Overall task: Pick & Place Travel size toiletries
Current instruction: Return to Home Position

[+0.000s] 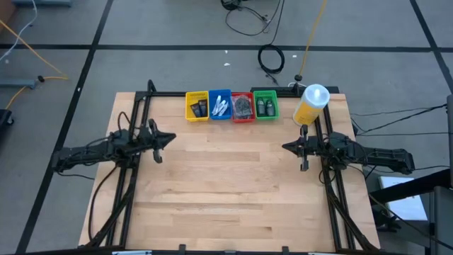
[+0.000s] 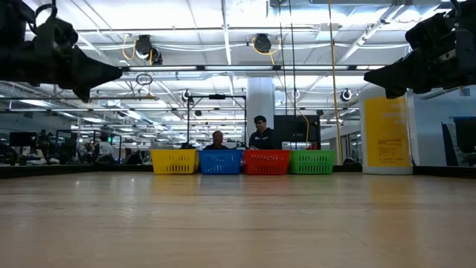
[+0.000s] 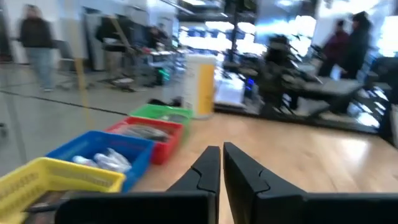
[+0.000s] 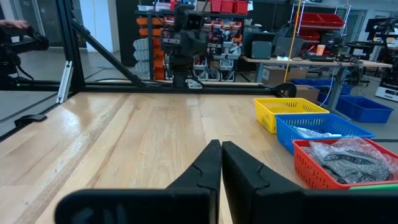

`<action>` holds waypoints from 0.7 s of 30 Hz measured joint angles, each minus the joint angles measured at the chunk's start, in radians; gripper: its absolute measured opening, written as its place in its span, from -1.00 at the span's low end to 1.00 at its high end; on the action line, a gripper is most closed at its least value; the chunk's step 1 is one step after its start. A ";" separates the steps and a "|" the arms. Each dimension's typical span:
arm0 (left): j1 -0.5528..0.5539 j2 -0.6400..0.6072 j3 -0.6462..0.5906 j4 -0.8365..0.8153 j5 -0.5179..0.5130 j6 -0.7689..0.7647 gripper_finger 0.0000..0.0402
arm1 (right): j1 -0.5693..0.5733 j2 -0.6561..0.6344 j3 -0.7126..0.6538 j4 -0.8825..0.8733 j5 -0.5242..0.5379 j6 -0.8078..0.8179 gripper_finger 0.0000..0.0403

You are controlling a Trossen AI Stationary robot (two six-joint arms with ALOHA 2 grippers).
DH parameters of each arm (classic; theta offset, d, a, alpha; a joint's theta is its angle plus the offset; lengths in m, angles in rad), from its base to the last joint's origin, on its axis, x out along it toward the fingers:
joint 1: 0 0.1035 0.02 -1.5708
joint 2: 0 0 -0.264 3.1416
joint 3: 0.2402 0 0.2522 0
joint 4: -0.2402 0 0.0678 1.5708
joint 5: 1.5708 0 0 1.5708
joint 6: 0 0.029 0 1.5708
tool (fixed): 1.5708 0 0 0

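Wood table [image 1: 226, 191] from above: left gripper [image 1: 172, 139] at 9 o'clock, right gripper [image 1: 284, 146] at 3, so to home I'd draw each straight back, the right minding the yellow bottle [image 1: 311, 105] at 1. The toiletries [image 1: 218, 106] sit in the 12 o'clock row: dark bits [image 1: 197, 108] in the yellow basket [image 1: 187, 106], silvery packets [image 1: 223, 110] in the blue basket [image 1: 220, 92], a wrapped dark bundle [image 1: 243, 106] in the red basket [image 1: 243, 120], two dark bottles [image 1: 265, 107] in the green basket [image 1: 277, 106]. Low view: both ride well above the boards, the height I'd travel at; left wrist, then right wrist: jaws clenched on nothing.

text: none legible | yellow bottle [image 2: 386, 134]: label print too small to read
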 joint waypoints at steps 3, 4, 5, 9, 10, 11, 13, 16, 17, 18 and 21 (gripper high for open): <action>-0.018 0.000 0.002 -0.033 0.066 0.018 -0.97 | 0.000 0.000 0.000 0.000 0.000 0.000 -0.96; -0.018 -0.001 0.002 -0.043 0.084 0.023 -0.98 | 0.000 0.000 0.000 0.000 0.000 0.000 -0.96; -0.019 -0.001 0.003 -0.049 0.098 0.032 -0.99 | 0.000 0.000 0.000 0.000 0.000 0.000 -0.96; -0.019 -0.001 0.004 -0.053 0.102 0.083 -0.95 | 0.000 0.000 0.000 0.000 0.000 0.000 -0.96; -0.020 -0.002 0.004 -0.054 0.102 0.089 -0.93 | 0.000 0.000 0.000 0.000 0.000 0.000 -0.96; -0.020 -0.007 0.004 -0.054 0.102 0.097 -0.92 | 0.000 0.000 0.000 0.000 0.000 0.000 -0.96; -0.025 -0.020 0.004 -0.052 0.099 0.117 -0.88 | 0.000 0.000 0.000 0.000 0.000 0.000 -0.96; -0.025 -0.016 0.000 -0.019 0.097 0.106 -0.88 | 0.000 0.000 0.000 0.001 0.000 0.000 -0.96; -0.025 -0.010 0.000 -0.001 0.098 0.101 -0.88 | 0.000 0.000 0.000 0.001 0.000 0.000 -0.96; -0.025 -0.006 0.001 0.007 0.098 0.100 -0.89 | 0.000 0.000 0.000 0.001 0.000 0.000 -0.96; -0.025 -0.005 0.000 0.004 0.098 0.104 -0.93 | 0.000 0.000 0.000 0.005 0.000 0.000 -0.96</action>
